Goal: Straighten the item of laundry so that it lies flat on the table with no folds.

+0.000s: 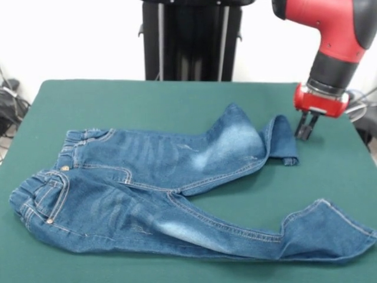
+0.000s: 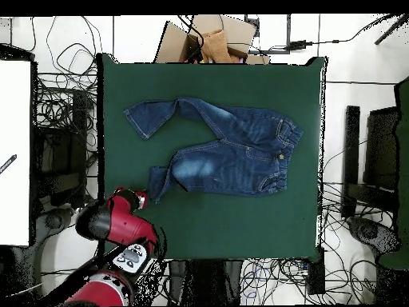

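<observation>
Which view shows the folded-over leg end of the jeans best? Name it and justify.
The front view: the folded cuff of the jeans sits plainly beside the gripper, its turned-back layer visible. The overhead view shows only a small dark flap near the red arm.

Pretty clearly a robotics lab I'm driving in. The table (image 2: 212,220) with its green cloth sits on a pale floor buried in tangled black cables (image 2: 60,104), there's a cardboard box (image 2: 209,38) dumped behind it, and the red arm (image 1: 330,29) stands on a black pedestal (image 1: 191,38) against a bare white wall.
</observation>
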`<state>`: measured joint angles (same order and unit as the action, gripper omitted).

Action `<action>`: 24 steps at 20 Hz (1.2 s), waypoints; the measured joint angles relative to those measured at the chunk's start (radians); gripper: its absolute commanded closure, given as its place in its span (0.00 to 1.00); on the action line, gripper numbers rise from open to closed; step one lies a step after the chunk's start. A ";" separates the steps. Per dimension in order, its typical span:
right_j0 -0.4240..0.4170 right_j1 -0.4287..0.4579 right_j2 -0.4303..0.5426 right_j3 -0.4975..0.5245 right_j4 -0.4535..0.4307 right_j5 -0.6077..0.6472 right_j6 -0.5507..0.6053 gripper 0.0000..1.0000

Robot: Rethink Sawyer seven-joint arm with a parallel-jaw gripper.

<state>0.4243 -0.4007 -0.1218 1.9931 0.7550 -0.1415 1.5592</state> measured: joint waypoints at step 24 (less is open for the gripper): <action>-0.100 -0.173 0.003 0.044 -0.002 0.094 0.000 1.00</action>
<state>0.3239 -0.5740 -0.1187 2.0373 0.7532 -0.0480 1.5592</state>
